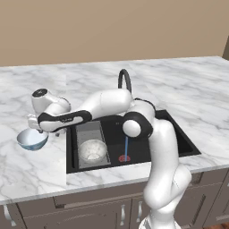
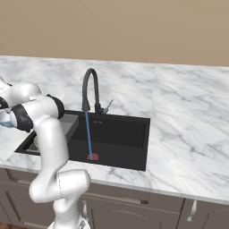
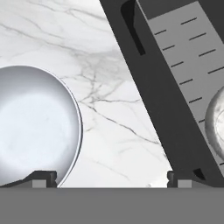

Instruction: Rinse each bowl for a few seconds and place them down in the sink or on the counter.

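The pale blue bowl (image 1: 32, 139), white inside (image 3: 35, 127), stands on the counter (image 1: 179, 80) just left of the sink (image 1: 172, 129). My gripper (image 1: 39, 130) hangs open right over its near rim. In the hand view the gripper (image 3: 111, 179) has one fingertip (image 3: 43, 177) above the bowl's inside and the other beyond its rim, by the sink's edge. The speckled greyish bowl (image 1: 93, 150) sits upright on the grey ridged tray (image 1: 89, 129) in the sink's left part, and its edge (image 3: 216, 122) shows at the right of the hand view.
The black arched faucet (image 1: 124, 80) runs a thin stream of water (image 1: 126, 150) onto the red drain ring (image 1: 124, 158). My forearm crosses above the tray. Bare marble (image 3: 109, 65) lies between the blue bowl and the sink. The wall stands behind the counter.
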Controlling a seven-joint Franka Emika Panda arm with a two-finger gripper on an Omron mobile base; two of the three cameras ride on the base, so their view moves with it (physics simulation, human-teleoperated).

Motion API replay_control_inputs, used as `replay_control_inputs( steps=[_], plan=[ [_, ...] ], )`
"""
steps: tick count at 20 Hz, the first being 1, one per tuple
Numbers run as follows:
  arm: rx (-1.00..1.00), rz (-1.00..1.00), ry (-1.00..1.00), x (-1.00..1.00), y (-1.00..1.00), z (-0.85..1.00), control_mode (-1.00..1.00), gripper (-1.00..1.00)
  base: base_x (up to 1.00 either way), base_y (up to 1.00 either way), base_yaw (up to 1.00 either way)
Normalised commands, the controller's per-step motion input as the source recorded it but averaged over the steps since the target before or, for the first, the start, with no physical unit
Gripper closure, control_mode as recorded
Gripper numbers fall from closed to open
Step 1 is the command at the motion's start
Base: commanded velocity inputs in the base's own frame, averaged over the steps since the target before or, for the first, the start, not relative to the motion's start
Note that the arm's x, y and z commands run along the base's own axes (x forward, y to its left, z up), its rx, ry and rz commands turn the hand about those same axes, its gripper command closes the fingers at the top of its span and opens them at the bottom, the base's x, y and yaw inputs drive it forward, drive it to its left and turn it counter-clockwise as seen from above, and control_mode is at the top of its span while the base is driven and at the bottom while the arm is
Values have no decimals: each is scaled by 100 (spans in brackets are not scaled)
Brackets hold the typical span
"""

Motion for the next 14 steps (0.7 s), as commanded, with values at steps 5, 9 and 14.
replay_control_inputs(
  steps=[5,9,14],
  plan=[
    [0,-1,1,5,0,0,-100,-100,0,0,0],
    [1,0,0,3,0,-7,-100,-100,0,0,0],
    [4,0,0,5,0,-13,-100,-100,0,0,0]
  ],
)
